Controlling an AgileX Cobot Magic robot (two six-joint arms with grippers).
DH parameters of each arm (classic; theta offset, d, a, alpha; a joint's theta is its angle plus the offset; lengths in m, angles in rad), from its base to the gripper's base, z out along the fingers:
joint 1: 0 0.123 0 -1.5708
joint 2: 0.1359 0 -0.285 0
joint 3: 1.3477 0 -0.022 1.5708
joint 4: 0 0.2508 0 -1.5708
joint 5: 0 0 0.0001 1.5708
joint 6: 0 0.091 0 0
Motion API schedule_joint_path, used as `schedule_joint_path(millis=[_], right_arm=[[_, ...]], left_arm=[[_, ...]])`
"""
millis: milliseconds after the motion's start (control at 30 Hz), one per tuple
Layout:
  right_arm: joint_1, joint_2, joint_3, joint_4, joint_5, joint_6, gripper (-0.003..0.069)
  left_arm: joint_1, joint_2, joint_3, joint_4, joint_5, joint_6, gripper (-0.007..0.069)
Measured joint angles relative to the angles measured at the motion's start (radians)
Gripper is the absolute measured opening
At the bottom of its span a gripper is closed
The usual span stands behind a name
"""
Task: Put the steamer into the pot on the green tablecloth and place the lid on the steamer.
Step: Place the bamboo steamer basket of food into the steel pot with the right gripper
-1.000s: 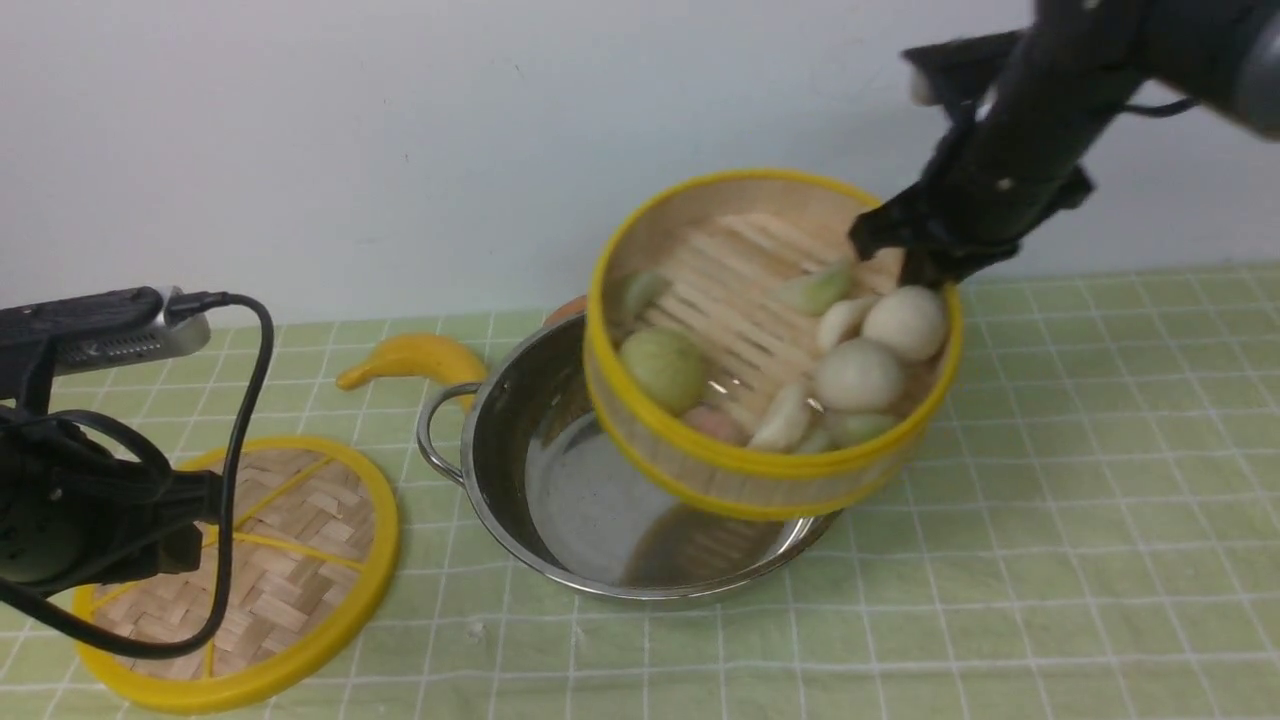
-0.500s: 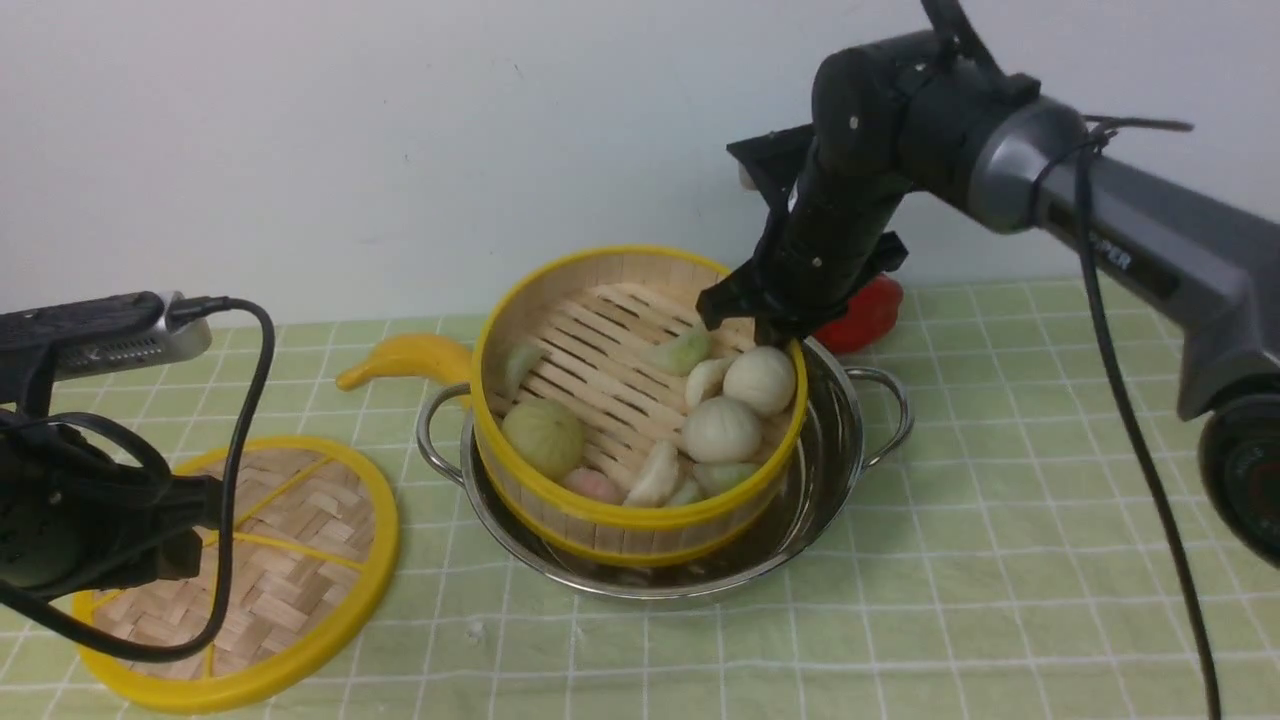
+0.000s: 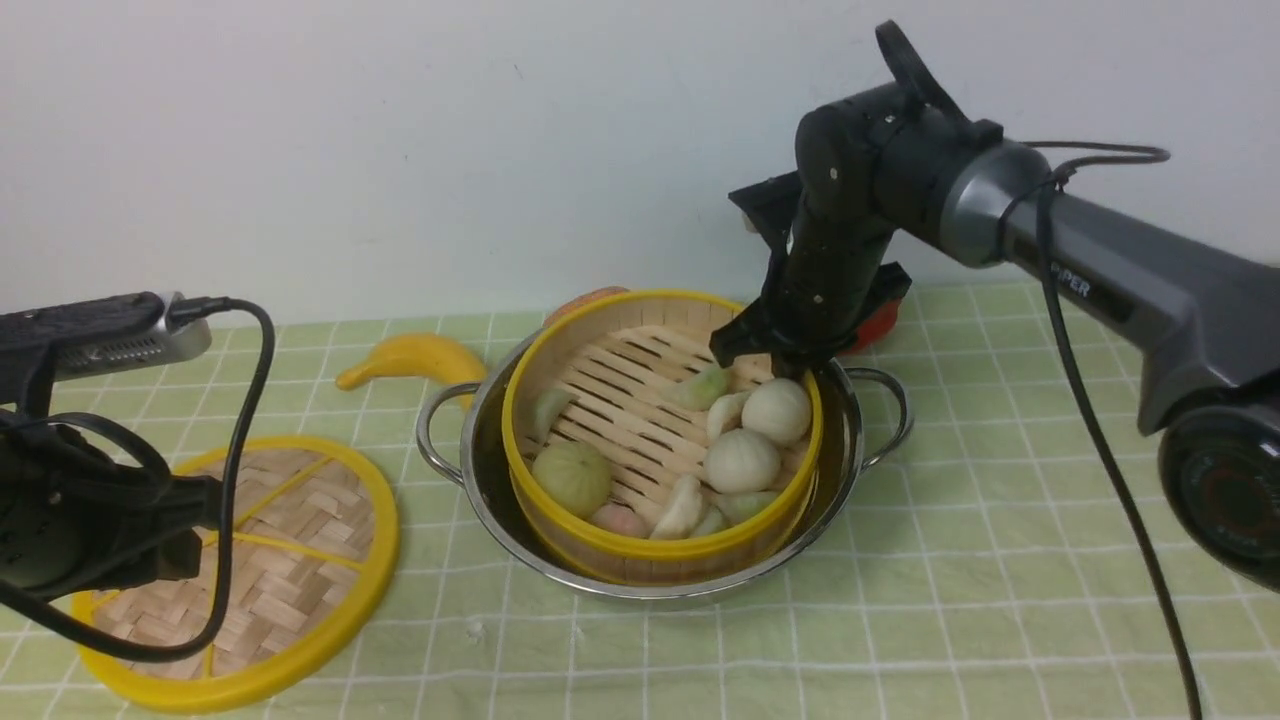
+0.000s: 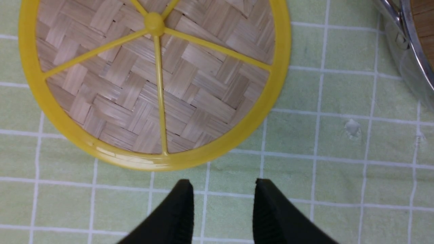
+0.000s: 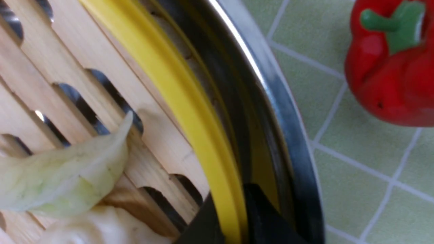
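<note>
Two right fingers (image 5: 206,227) pinch the steamer (image 3: 650,560) by its rim; it sits in the pot (image 3: 487,470), mid-frame, perhaps slightly tilted. The left fingers (image 4: 176,210) gape, empty, beside the lid (image 3: 290,560), lower left, on the cloth (image 3: 1000,600).

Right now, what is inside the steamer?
Inside the steamer lie two white buns, a green bun, a pink piece and several pale dumplings on the slatted floor. The near wall hides the floor's front edge, and the bottom of the pot is covered.
</note>
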Motion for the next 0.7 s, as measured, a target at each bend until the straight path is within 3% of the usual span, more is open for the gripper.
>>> schedule_joint_path(millis=[233, 533, 700], right_arm=[[0.0, 0.007, -0.005, 0.007, 0.0, 0.001, 0.0082], [0.0, -0.033, -0.008, 0.015, -0.009, 0.012, 0.0371], [0.0, -0.114, -0.008, -0.053, -0.01, 0.014, 0.0479]], left_arm=[[0.0, 0.0, 0.0, 0.003, 0.0, 0.036, 0.0243], [0.0, 0.014, -0.015, 0.037, -0.072, -0.019, 0.0243], [0.0, 0.097, -0.082, 0.115, -0.073, -0.103, 0.0243]])
